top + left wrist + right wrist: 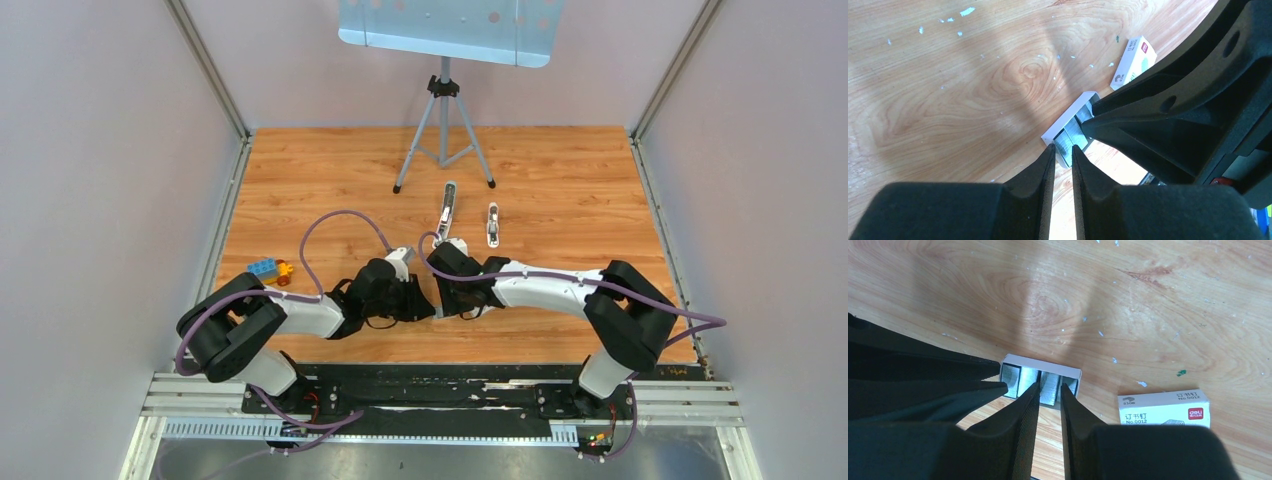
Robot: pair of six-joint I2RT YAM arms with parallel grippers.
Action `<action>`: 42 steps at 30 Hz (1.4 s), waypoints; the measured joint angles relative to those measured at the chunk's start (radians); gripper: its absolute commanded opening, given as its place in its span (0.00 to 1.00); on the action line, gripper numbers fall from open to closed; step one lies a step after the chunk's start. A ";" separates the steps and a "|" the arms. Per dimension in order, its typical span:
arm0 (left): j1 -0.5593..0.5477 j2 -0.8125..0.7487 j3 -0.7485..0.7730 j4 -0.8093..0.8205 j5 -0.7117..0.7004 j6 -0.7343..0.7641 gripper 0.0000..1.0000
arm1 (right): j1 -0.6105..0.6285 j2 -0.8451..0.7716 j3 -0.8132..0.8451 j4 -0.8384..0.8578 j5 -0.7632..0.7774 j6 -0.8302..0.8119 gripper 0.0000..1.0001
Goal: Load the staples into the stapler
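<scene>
Top external shows both arms folded low and bent inward, their wrists meeting over the near middle of the table (560,170). The left gripper (425,300) points right and the right gripper (445,300) points left, almost touching, and what lies under them is hidden in this view. Behind the left arm's elbow sits a small blue and orange toy (270,270). Beyond the fingers, well apart from them, the stapler (447,212) lies opened out, with a second slim grey piece (492,225) just to its right; whether that piece belongs to the stapler is hard to tell. A tripod (443,130) stands further back.

In the left wrist view the left gripper (1063,150) has its fingers drawn to a narrow slit, tips at the near end of an open white tray (1068,117) holding rows of staples (1065,141). A grey block of them sits at the tips, but whether it is pinched cannot be told. The right arm's fingers come in from the right over the tray's far end.

In the right wrist view the right gripper (1050,390) is likewise nearly closed, its tips straddling one block of staples (1049,386) in the tray (1040,363); a firm grip is not clear. The left arm's fingers cover the tray's left end. Right of the fingers lies the white carton (1163,407), its near edge cut off by the finger.
</scene>
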 measured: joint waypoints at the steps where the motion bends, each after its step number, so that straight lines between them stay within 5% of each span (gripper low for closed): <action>1: -0.002 0.000 0.000 0.000 0.000 -0.002 0.20 | 0.000 0.000 0.002 -0.006 0.002 0.000 0.25; 19: -0.008 0.000 0.000 0.000 0.000 -0.003 0.19 | 0.008 0.005 0.005 -0.011 0.015 0.003 0.27; 29: -0.010 0.000 0.000 0.000 -0.002 -0.003 0.20 | 0.009 0.008 0.009 -0.013 0.015 0.003 0.16; 42: -0.013 0.001 0.000 0.001 -0.001 -0.003 0.20 | 0.011 -0.016 0.010 -0.016 0.026 -0.003 0.15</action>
